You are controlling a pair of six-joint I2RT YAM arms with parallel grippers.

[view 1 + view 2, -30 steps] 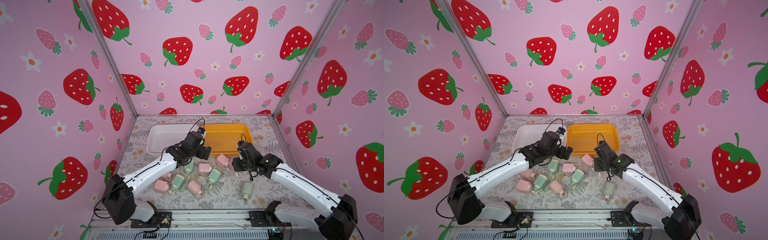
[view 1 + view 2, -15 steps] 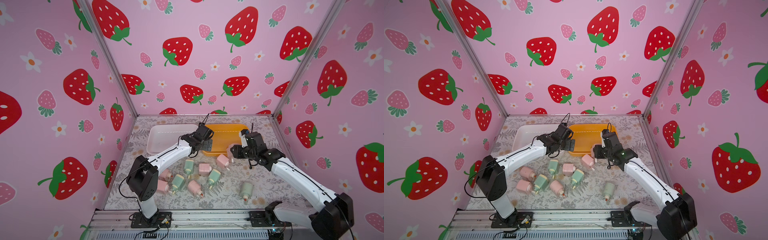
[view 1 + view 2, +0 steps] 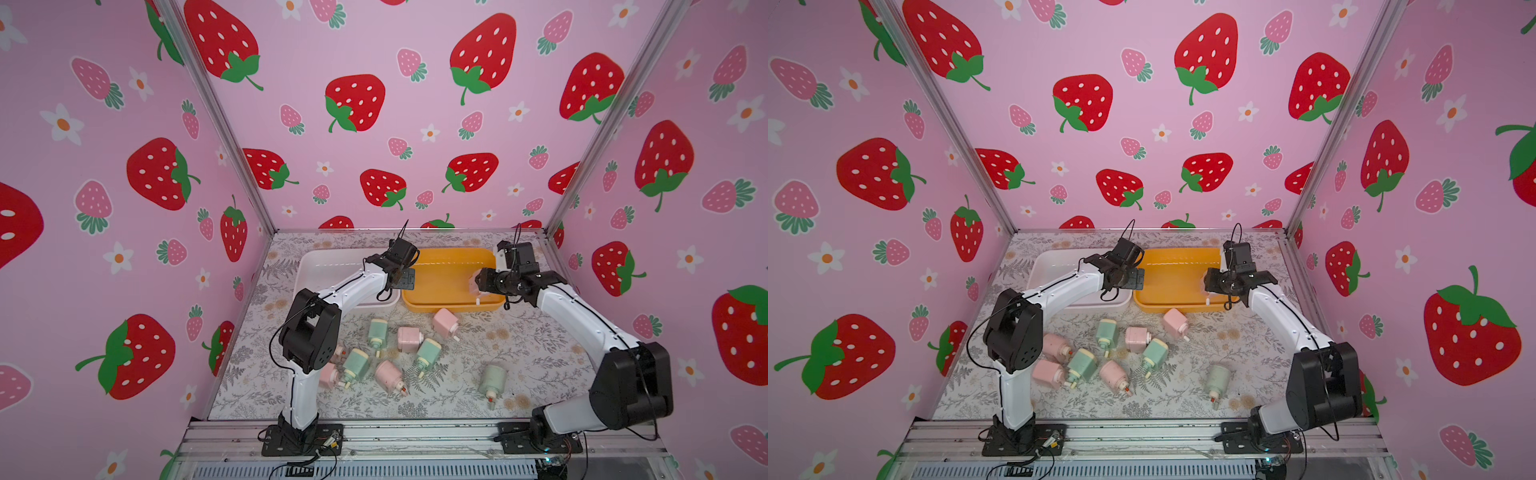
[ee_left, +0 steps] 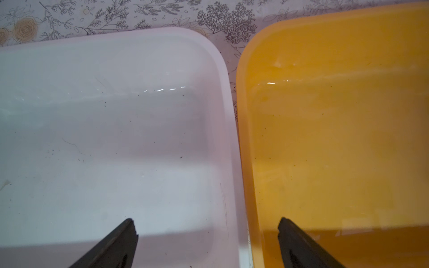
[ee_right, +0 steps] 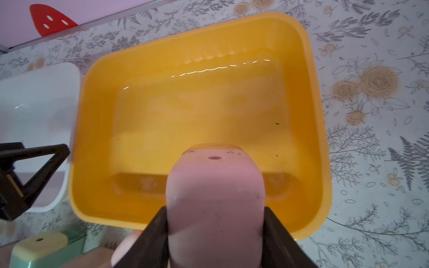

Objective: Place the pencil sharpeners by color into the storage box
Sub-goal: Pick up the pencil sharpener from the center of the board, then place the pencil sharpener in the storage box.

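Pink sharpener [image 5: 213, 176] clamped in right tool [image 5: 214, 208], now over orange box [image 5: 306, 139] | left tool [image 4: 206, 220] apart, moved astride white box [image 4: 116, 58] edge

The orange bin [image 3: 440, 286] lies open under the right gripper [image 5: 214, 208]; the left gripper [image 4: 206, 222] (jaws spread wide) blocks the seam with the white bin [image 3: 324, 266].

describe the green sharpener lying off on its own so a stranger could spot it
Find the orange bin at the back of the floral table, then look nearer the camera. To the right of the huddled sharpeners, one mint green sharpener lies alone; the other three green ones sit mixed among pink ones.
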